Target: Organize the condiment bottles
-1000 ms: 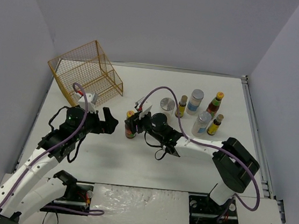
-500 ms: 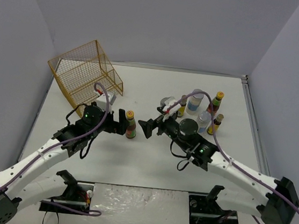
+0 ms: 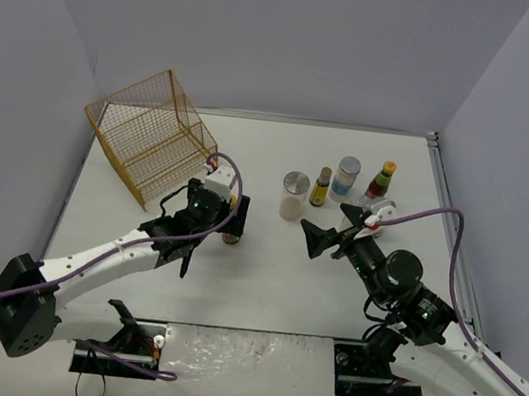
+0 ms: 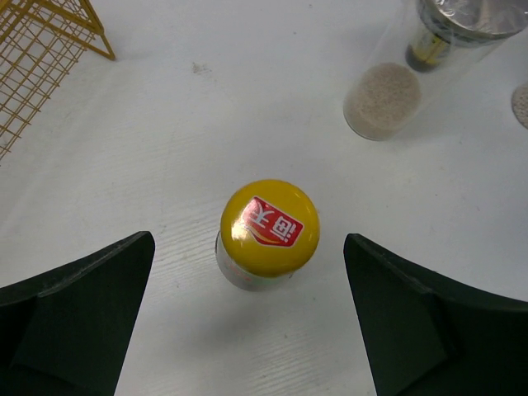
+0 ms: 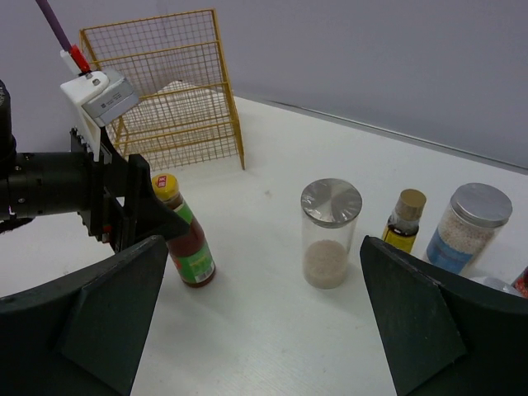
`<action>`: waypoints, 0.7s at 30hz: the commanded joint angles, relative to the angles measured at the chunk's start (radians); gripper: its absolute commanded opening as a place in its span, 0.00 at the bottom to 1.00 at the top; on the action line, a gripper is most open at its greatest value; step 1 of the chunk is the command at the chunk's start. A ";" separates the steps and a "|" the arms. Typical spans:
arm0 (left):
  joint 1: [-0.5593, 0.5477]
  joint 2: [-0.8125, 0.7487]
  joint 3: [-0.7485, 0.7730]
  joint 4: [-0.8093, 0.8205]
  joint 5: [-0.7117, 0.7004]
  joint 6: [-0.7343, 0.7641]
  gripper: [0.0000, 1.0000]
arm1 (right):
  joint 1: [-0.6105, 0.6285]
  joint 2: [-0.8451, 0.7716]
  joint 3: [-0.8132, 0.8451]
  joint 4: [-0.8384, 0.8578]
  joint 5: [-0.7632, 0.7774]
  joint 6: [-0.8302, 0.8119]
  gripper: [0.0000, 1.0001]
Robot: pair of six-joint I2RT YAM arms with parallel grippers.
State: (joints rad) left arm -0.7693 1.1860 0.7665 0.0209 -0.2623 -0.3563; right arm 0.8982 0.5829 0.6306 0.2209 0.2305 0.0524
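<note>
A red sauce bottle (image 5: 186, 243) with a yellow cap (image 4: 269, 227) and a green label stands upright on the white table, left of the other condiment bottles. My left gripper (image 3: 229, 218) hangs over it, open, one finger (image 4: 78, 313) on each side of the cap and neither touching. My right gripper (image 3: 330, 227) is open and holds nothing, well to the right of that bottle. Behind stand a clear jar (image 5: 330, 235) with a silver lid, a small dark bottle (image 5: 404, 221), a second jar (image 5: 470, 227) and a red bottle (image 3: 381, 180).
A yellow wire basket (image 3: 152, 133) lies tilted at the back left of the table. White walls close the table on three sides. In the right wrist view the left arm's camera block (image 5: 99, 95) shows above the sauce bottle.
</note>
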 commanded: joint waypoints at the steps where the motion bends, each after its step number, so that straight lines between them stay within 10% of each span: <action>1: -0.019 0.020 0.056 0.138 -0.094 0.008 0.94 | 0.004 0.013 0.000 0.006 0.044 0.005 1.00; 7: -0.021 0.050 0.046 0.152 -0.121 -0.018 0.64 | 0.005 0.014 0.004 0.008 0.033 0.000 1.00; 13: -0.022 0.029 0.051 0.138 -0.122 -0.043 0.03 | 0.004 -0.020 -0.003 0.008 0.040 0.001 0.99; 21: -0.007 -0.030 0.212 -0.036 -0.224 0.018 0.00 | 0.004 -0.009 0.012 0.008 0.041 -0.001 0.99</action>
State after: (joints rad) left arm -0.7856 1.2339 0.7943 0.0148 -0.3793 -0.3765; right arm 0.8982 0.5609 0.6209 0.1666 0.2481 0.0517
